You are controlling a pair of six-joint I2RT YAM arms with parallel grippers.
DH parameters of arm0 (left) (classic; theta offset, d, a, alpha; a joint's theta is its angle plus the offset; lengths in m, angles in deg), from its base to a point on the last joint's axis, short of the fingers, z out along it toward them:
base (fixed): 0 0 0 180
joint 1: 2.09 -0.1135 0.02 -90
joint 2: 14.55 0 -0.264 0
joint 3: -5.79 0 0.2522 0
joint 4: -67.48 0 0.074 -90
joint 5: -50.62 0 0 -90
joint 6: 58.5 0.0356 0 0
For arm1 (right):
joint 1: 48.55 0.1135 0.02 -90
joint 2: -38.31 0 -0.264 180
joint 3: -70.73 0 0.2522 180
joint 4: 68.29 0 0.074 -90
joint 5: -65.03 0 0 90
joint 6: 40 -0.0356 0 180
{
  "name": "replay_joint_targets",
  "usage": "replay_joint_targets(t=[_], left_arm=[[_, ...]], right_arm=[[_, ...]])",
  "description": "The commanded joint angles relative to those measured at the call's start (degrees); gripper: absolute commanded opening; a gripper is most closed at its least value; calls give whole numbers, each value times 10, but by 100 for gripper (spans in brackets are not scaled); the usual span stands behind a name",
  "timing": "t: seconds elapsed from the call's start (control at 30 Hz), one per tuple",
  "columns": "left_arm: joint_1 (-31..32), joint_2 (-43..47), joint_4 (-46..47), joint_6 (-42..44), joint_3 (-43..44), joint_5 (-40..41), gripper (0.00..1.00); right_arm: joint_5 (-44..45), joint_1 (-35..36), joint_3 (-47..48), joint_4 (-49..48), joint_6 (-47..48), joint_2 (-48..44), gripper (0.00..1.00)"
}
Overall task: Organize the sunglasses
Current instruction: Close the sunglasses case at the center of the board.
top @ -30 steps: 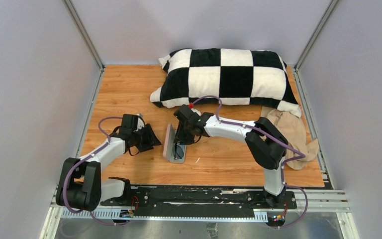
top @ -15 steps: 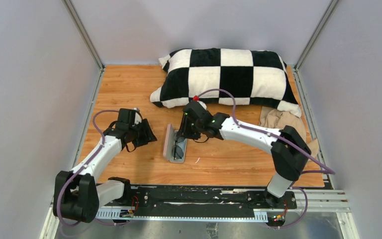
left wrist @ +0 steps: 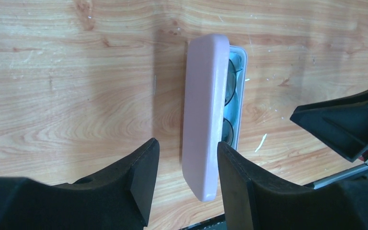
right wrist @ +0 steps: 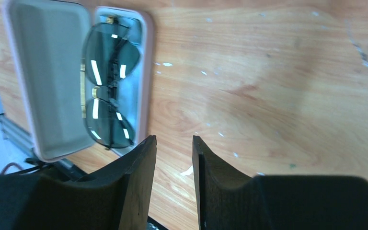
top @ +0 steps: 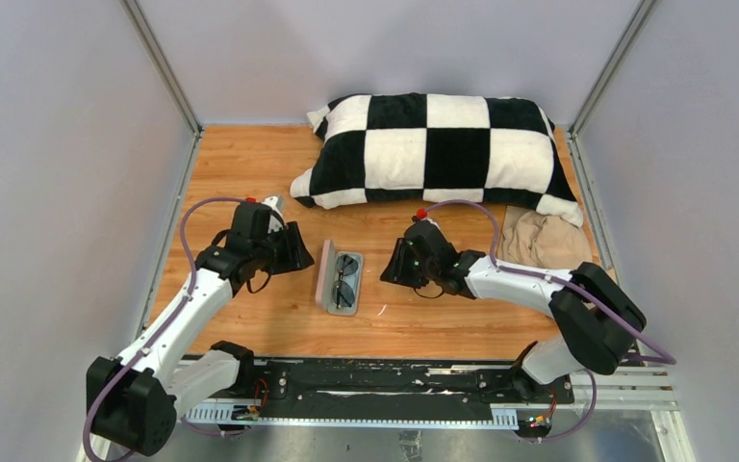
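Two arms reach out from the black rail (top: 385, 380) at the near edge, one to each side of the pinkish case (left wrist: 201, 120). The sunglasses (right wrist: 108, 91) lie folded in the case's tray, lenses up, and the lid stands upright along the tray's left side. The left gripper (top: 298, 252) hovers just beside that lid, jaws spread and empty. The right gripper (right wrist: 172, 143) hangs apart from the tray's right edge, jaws narrowly parted on nothing. Stowing looks done, so closing is the step in hand: the left arm likely needs to tip the lid rightward until it shuts, without sliding the case. Farther off, the scuffed wooden table (top: 241, 173) carries a checkered pillow (top: 443, 149) and a beige cloth (top: 544, 241), ringed by grey walls (top: 58, 144).
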Motion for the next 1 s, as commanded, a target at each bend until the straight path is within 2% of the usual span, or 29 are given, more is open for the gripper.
replay_joint_targets(t=[0.0, 0.13, 0.37, 0.6, 0.87, 0.97], left_arm=[[2, -7, 2, 4, -10, -14, 53], [3, -23, 48, 1, -28, -76, 52], [3, -51, 91, -20, -52, -95, 43], [3, -58, 102, -24, -61, -101, 33], [3, -69, 110, -25, -66, -103, 28], [4, -72, 113, -27, -65, -107, 26]], right_arm=[[-60, -10, -2, -108, -18, 19, 38], [-76, -11, 11, -123, -51, 62, 33], [-135, -13, 16, -196, -96, 139, 26], [-133, -13, 23, -201, -97, 154, 27], [-141, -14, 28, -214, -105, 174, 25], [-144, -14, 29, -217, -110, 183, 21]])
